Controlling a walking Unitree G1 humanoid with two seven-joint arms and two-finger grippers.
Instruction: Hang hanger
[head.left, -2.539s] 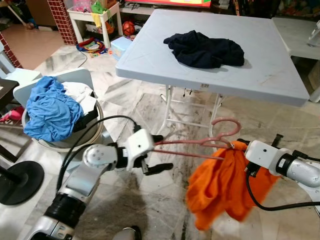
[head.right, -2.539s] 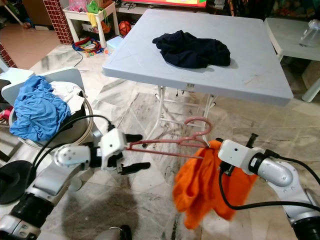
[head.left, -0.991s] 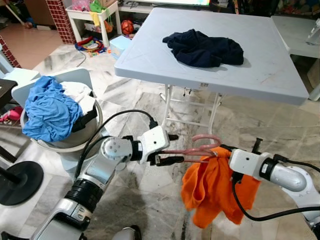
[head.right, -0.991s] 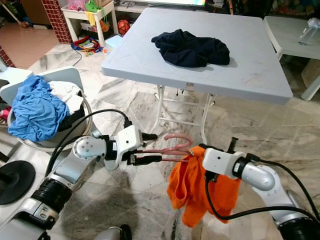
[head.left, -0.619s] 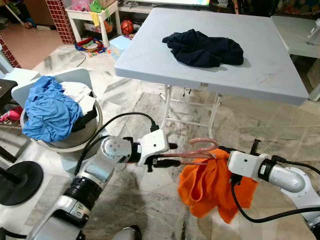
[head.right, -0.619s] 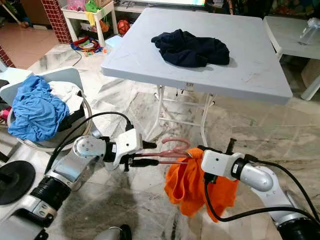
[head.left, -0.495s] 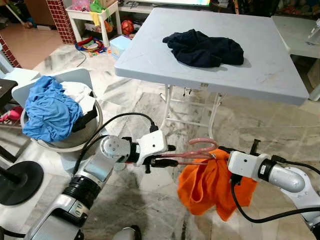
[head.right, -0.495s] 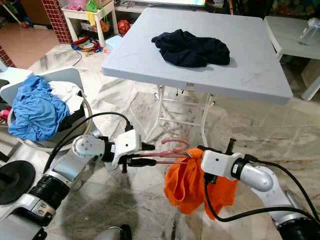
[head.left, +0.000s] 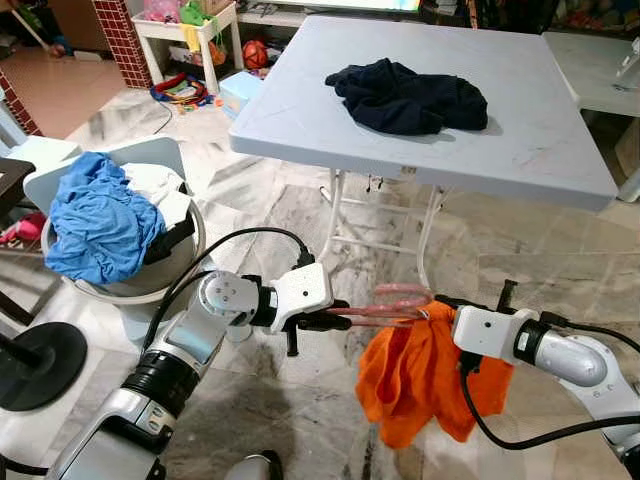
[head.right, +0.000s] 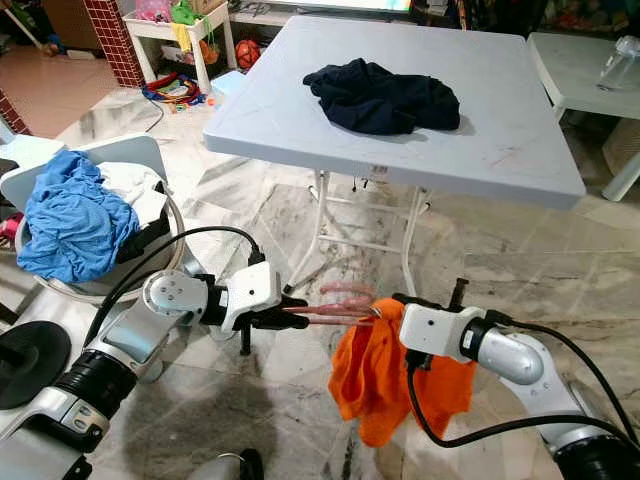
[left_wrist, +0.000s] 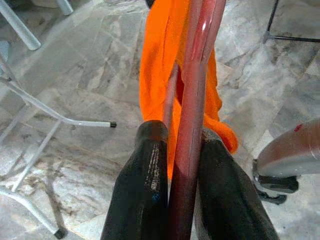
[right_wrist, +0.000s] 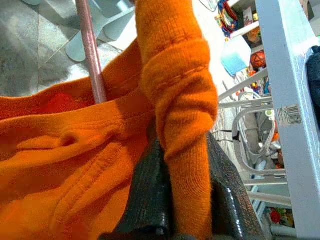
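Near the table (head.left: 520, 170), the left gripper (head.left: 335, 317) clamps the pink hanger (head.left: 385, 312). The right gripper (right_wrist: 182, 165) pinches the orange garment (head.left: 425, 375) draped on it.

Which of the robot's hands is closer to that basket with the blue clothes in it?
The left. The left gripper, pinching the pink hanger, sits over the floor just right of the basket. The right gripper, clamped on the orange garment, is farther to the right.
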